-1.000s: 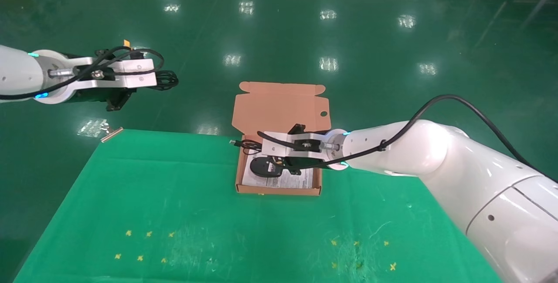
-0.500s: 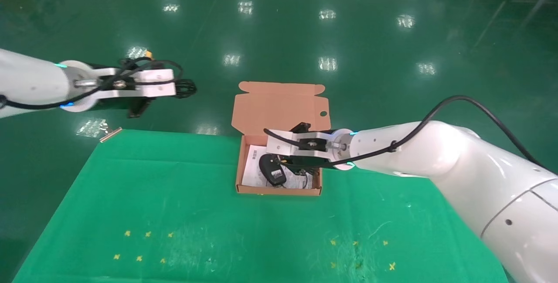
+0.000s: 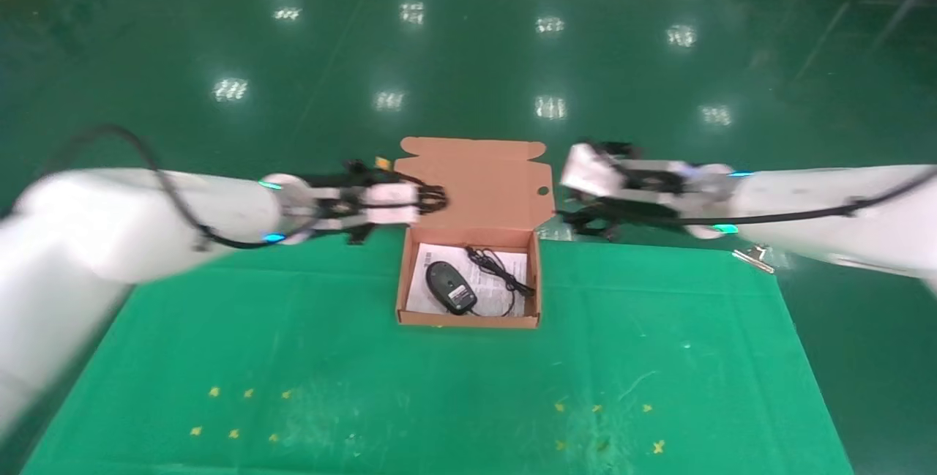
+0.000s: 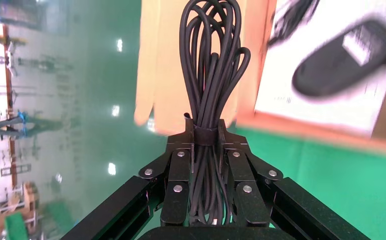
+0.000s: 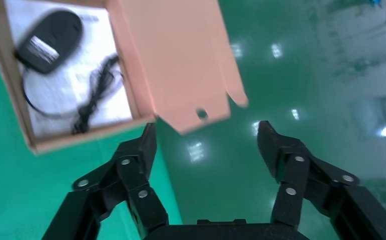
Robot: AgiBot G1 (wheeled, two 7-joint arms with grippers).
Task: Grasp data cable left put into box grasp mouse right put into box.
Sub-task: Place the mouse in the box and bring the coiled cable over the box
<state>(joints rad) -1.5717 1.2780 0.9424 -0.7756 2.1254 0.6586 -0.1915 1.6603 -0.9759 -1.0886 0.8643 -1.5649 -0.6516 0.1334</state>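
- The box [image 3: 468,292] sits open on the green desk [image 3: 293,358], near its far edge, with the flap lid [image 3: 472,182] raised at the box's 12 o'clock side.
- The mouse [image 3: 451,287] lies inside the box on the white printed sheet [image 3: 421,288], toward the box's 8 o'clock part; its thin cord [image 3: 501,277] is bunched at the mouse's 2 o'clock, also within the box walls.
- The left end effector [image 3: 432,199] hovers just outside the box's far-left corner, at about 10 o'clock from the mouse, clenched around the data cable [image 4: 212,75]; the coil's loops stick out past the fingers [image 4: 178,172] toward the flap lid.
- The right end effector [image 3: 582,215] is off the box's far-right corner, at about 2 o'clock from the mouse, over the floor beyond the desk edge; its fingers [image 5: 276,145] are spread apart and grip nothing.
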